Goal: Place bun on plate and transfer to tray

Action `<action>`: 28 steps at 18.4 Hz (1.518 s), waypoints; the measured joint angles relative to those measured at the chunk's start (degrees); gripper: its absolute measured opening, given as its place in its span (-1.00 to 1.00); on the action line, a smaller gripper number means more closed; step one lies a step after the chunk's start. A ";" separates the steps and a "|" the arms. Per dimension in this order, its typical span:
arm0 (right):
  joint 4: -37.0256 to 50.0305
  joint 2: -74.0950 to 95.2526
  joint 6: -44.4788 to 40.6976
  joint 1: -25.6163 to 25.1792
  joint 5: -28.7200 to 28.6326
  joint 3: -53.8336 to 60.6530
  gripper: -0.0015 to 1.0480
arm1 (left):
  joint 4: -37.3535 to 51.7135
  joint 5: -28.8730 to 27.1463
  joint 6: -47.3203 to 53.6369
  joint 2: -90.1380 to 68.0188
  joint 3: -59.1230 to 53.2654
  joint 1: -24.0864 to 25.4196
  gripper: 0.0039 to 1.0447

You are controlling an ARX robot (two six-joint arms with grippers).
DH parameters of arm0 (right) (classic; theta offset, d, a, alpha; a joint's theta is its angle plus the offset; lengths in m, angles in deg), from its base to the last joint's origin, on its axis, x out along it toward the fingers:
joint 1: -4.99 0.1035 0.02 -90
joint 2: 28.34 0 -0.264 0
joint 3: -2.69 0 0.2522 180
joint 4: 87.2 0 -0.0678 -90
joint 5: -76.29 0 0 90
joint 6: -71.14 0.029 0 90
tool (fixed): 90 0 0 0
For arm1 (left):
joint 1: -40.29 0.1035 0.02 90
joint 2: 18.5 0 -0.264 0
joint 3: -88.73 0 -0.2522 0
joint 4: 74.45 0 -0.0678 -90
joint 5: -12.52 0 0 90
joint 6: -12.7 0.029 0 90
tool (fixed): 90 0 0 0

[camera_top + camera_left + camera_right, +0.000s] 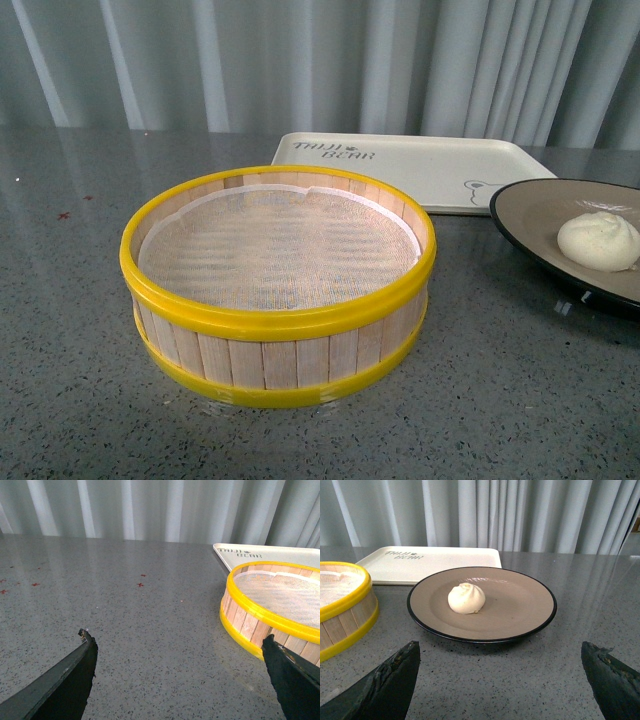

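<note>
- Front view: shows the bun [598, 241] already lying on the plate [535, 215] at the right edge of the scene, so counts the first half of the task as done. Shows the tray [440, 165] behind, near the plate's far rim, with nothing visible on it. Shows the steamer basket [280, 330] in the middle of the table [80, 330], holding only its cloth liner. Shows neither arm.
- Left wrist view: shows the left gripper [177, 637] spread wide, with nothing between its fingers [70, 680], over bare table just beside the basket. Catches a corner of the tray beyond, but no bun or plate.
- Right wrist view: shows the right gripper [500, 647] spread wide and empty, facing the plate from its near side without touching it. Puts the bun a little off centre on the plate, swirl upward. Puts the plate on the table just in front of the tray, seemingly not on it.
- Judging from all three: leaves the second half to do, namely taking the plate by its rim, probably with the right gripper, and setting it on the tray with the bun aboard.
</note>
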 joint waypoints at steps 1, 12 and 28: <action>0.00 0.00 0.00 0.00 0.00 0.00 0.83 | 0.00 0.00 0.00 0.00 0.00 0.00 0.88; -6.14 3.37 4.35 0.33 1.70 -2.67 0.83 | 0.00 0.00 0.00 0.00 0.00 0.00 0.88; -16.41 26.73 -75.34 -22.47 -32.39 -16.76 0.83 | 0.00 0.00 0.00 0.02 0.00 0.00 0.88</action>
